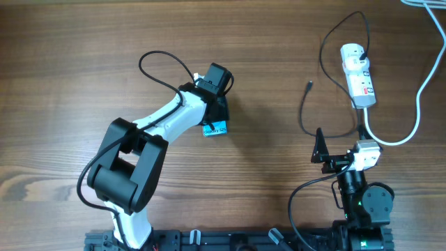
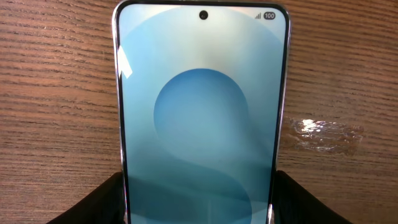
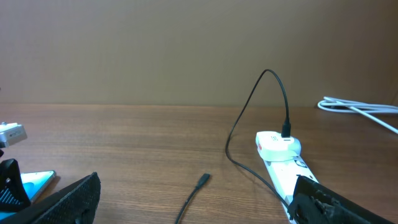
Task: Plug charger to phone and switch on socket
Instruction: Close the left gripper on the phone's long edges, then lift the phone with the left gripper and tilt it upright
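The left fingers [image 2: 87, 202] are clenched on the phone [image 2: 199, 112], one dark pad against each long edge near its lower end. The lit screen faces the wrist camera and the camera-hole end points away. From overhead the phone sits near the middle of the bench [image 1: 279, 42], mostly hidden under the left arm [image 1: 160, 122], with only its cyan end showing. It rests on the wood, not lifted. Wide bare wood separates it from the gear on the right.

The right fingers [image 3: 68, 202] are released and spread wide, well above the bench near its front right edge. Just ahead of them the plug tip [image 3: 202, 179] of the charger [image 3: 287, 115] lies free on the wood, with open room on all sides. The thin black cable arches back to a white adapter [image 3: 278, 144] seated in the far end of the socket [image 1: 359, 80]. The socket's thick white lead [image 1: 418, 104] leaves its near end and curves off toward the far right corner.

The bench is brown wood grain, with a crinkled patch of clear tape [image 2: 320, 134] beside the phone. A plain brown wall [image 3: 186, 43] stands behind.
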{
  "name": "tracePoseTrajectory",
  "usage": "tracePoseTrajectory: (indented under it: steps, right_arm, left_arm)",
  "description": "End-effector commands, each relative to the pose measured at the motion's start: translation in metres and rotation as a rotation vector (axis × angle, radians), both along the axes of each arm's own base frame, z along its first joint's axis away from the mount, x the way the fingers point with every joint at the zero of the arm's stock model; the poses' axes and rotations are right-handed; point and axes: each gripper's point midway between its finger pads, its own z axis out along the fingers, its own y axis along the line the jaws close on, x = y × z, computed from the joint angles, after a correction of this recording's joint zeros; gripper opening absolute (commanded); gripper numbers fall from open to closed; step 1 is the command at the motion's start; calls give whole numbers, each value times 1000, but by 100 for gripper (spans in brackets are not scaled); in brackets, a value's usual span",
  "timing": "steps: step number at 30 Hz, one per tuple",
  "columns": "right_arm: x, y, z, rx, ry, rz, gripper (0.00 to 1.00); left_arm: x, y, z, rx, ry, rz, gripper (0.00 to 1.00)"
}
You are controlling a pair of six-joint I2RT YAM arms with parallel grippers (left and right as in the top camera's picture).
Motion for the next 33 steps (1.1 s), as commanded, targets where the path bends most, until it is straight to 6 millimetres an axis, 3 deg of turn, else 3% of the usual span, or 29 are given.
tracePoseTrajectory:
  steps: [1,15,18,26,33]
  right_arm:
    - [0,-2,2,-12,-10,-13,99]
    - [0,-2,2,-11,-10,-13,99]
    - [0,-2,2,-11,-10,-13,100]
    - [0,-2,2,-12,-10,-13,100]
    - [0,-2,2,-12,-10,-13,100]
  left_arm:
    - [-10,4,-17,21,43,18,26]
    - [-15,7,-16,35,63,10,25]
    - [-12,6,-1,29,53,9,25]
    - [0,-2,70,-3,-3,8,24]
    - [-8,-1,110,-42,-27,1,24]
